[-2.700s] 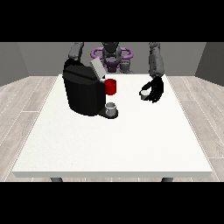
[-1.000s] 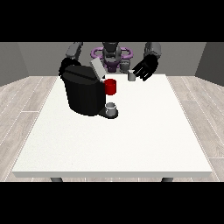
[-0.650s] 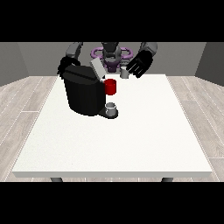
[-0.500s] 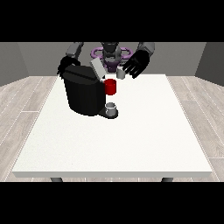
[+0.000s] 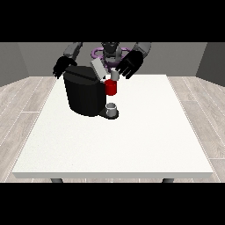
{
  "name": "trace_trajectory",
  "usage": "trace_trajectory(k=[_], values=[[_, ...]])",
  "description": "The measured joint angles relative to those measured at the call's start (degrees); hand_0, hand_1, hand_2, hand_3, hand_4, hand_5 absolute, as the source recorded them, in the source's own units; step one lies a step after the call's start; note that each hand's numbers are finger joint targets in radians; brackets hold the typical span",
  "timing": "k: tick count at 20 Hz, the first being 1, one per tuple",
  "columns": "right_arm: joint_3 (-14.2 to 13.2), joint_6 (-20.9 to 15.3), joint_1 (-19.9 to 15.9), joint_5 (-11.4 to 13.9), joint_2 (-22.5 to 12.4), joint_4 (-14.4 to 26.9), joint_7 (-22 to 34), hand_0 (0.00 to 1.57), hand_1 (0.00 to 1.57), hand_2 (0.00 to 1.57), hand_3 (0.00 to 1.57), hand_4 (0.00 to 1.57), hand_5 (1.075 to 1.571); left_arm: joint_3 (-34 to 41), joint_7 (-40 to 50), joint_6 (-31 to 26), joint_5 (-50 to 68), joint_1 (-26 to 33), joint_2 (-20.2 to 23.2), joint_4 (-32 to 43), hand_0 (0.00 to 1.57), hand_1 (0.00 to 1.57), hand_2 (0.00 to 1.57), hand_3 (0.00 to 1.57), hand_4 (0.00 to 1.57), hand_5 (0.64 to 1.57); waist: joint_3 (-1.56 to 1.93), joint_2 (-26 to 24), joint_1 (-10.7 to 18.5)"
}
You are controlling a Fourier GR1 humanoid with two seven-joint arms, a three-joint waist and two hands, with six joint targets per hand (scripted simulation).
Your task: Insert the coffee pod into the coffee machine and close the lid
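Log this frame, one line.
pod: held by hand at view's right, above coffee machine | lid: open

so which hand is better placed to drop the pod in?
Probably the robot's left, the hand at the view's right: it holds the coffee pod just above the coffee machine, beside the raised lid. The hand at the view's left sits behind the machine.

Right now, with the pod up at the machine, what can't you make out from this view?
- Pod slot of the coffee machine: the red holder below the open lid; inside unclear.
- Coffee pod: too small to tell if it is seated.
- Hand at the view's left: partly behind the machine; finger pose unclear.
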Motion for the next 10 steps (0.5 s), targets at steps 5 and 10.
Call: trace_trajectory(k=[5,10], values=[[-0.7,-0.1,0.2,-0.2,0.0,0.4,-1.4,0.0,0.0,0.0,0.0,0.48,1.571,-0.3,0.5,0.7,-0.7,-0.5,-1.1,0.1,1.3,1.3,1.33,1.23,0.5,1.571,0.0,1.1,-0.2],[-0.9,-0.5,-0.1,-0.2,0.2,0.1,-0.8,0.0,0.0,0.0,0.0,0.52,1.571,0.0,0.2,0.3,-0.8,-1.2,-1.2,0.7,1.26,1.26,1.3,1.21,0.51,1.571,0.0,1.8,-0.3]])
